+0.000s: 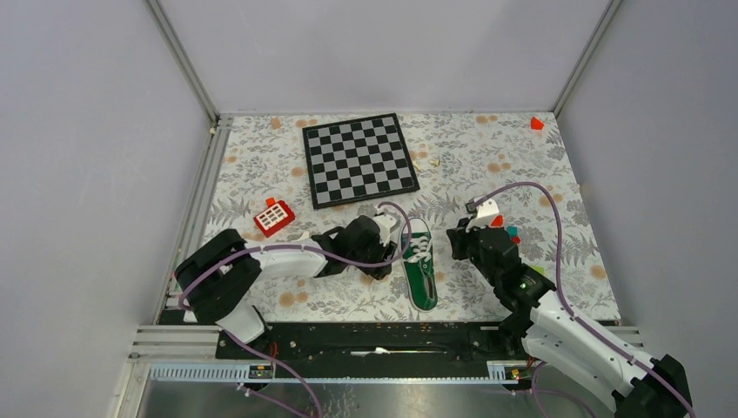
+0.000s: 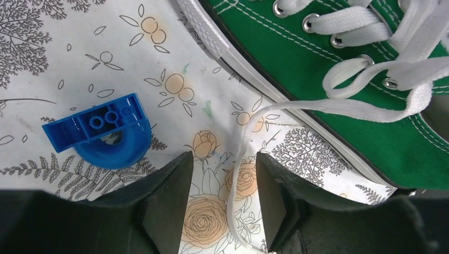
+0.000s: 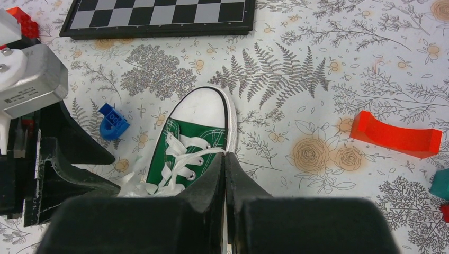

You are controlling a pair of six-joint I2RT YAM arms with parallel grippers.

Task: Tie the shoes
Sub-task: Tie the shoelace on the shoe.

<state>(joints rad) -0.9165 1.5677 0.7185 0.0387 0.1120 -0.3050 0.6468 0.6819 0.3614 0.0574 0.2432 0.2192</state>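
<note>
Green sneaker (image 1: 419, 264) lying mid-table betw. both arms. Left gripper (image 2: 223, 180) sitting w/ jaws apart, white lace (image 2: 370, 109) running between them. Right gripper (image 3: 225, 177) hovering beside the shoe, jaws pressed together.

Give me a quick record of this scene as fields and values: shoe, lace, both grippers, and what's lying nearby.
shoe: green sneaker on the table, toe toward the chessboard
lace: white, one end trailing onto the table
left gripper: open, lace end running between its jaws
right gripper: shut, at the shoe's right side
nearby: blue block left of the shoe, red block to its right
</note>
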